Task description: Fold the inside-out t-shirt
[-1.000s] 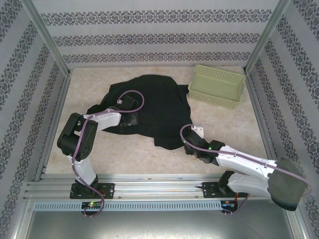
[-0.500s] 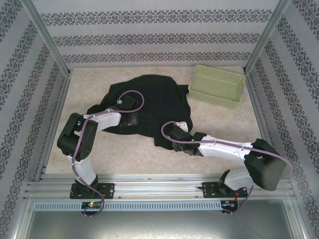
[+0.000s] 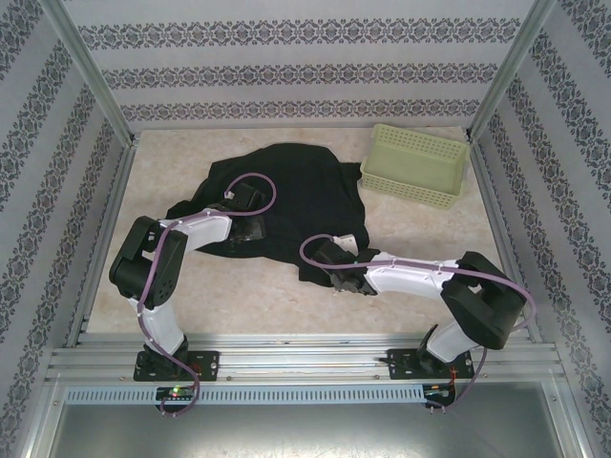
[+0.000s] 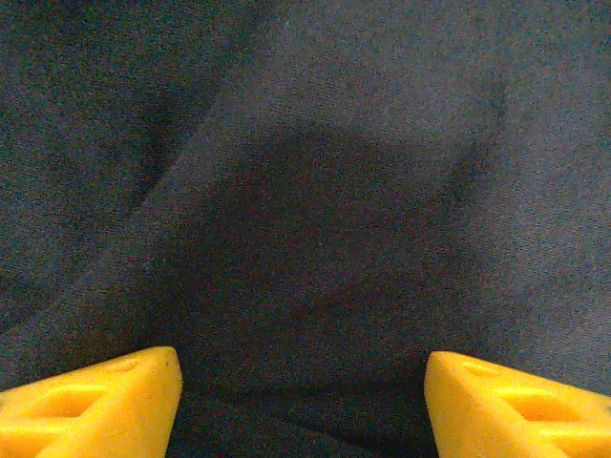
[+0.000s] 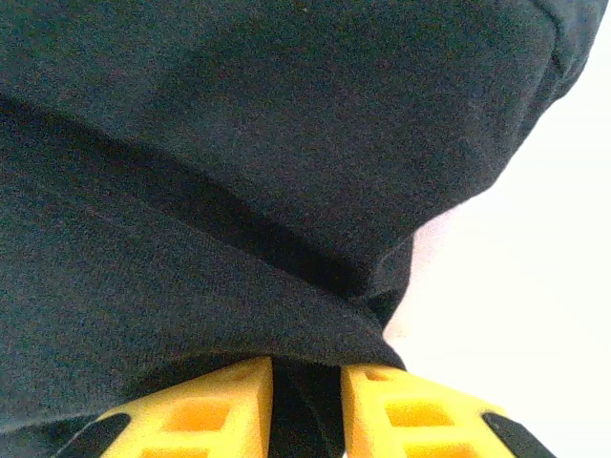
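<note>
The inside-out t-shirt (image 3: 296, 191) lies crumpled in a loose black heap on the middle of the bench (image 3: 191, 296), spreading from the left-centre toward the far right. Its far right edge reaches just beside the pale green perforated basket (image 3: 410, 186), which stands at the far right corner.

The left hand (image 3: 253, 224) rests over the near left part of the shirt. In the left wrist view this hand (image 4: 301, 367) stands wide, its yellow fingers (image 4: 105, 396) far apart at the bottom corners, with rumpled black cloth (image 4: 334, 191) spread between and beyond them and nothing gripped.

The right arm reaches leftward across the near side of the bench, and the right hand (image 3: 329, 265) sits at the near edge of the shirt. In the right wrist view this hand (image 5: 305, 377) is narrow, its yellow fingers (image 5: 220, 410) drawn close together on a fold of the shirt's black edge (image 5: 239, 143). The cloth bunches above the fingertips, and pale bare bench (image 5: 535, 286) shows to the right.
</note>
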